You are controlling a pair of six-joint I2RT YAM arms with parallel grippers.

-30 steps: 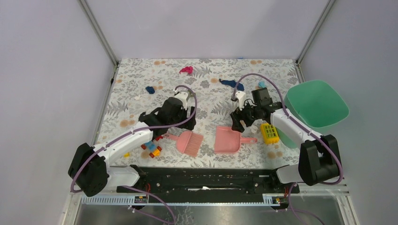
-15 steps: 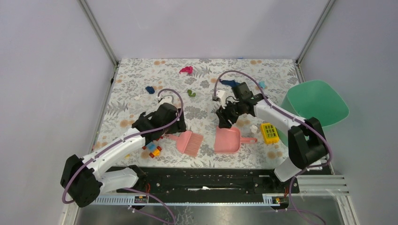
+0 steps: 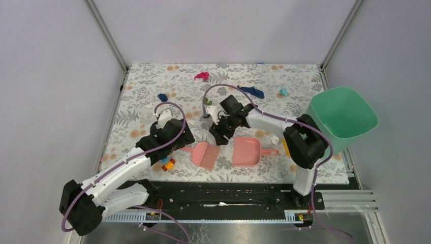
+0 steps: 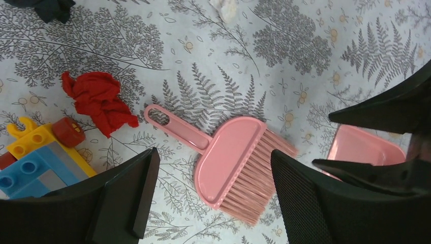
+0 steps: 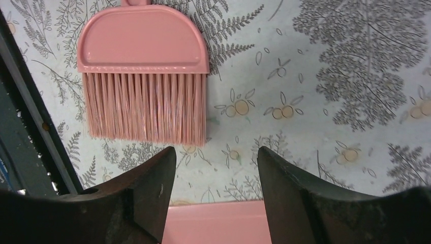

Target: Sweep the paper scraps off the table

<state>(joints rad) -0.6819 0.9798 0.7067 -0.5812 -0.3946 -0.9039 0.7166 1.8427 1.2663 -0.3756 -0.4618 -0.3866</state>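
On the left part of the table (image 3: 129, 119), a white scrap (image 3: 150, 106) and a dark blue scrap (image 3: 162, 97) lie near each other on the fern cloth, well apart from the tools. Nearer to the arms, the toy bricks (image 4: 35, 152) lie just beside a red scrap (image 4: 96, 99). The left gripper (image 4: 213, 168) hangs over the pink brush (image 3: 206, 154) with its jaws spread wide; the brush head shows between the two fingers and nothing is held. At the far edge a magenta scrap (image 3: 202, 76) lies alone. The right gripper (image 5: 216, 155) is low over the cloth between the brush bristles and the pink dustpan (image 3: 247, 151); its jaws are also apart, with nothing between them. Farther right, a long dark blue scrap (image 3: 252, 91) and a teal scrap (image 3: 283, 92) lie on the far half, and a small white bit (image 3: 275, 139) is just right of the dustpan. A green bin (image 3: 343, 117) stands at the right edge.
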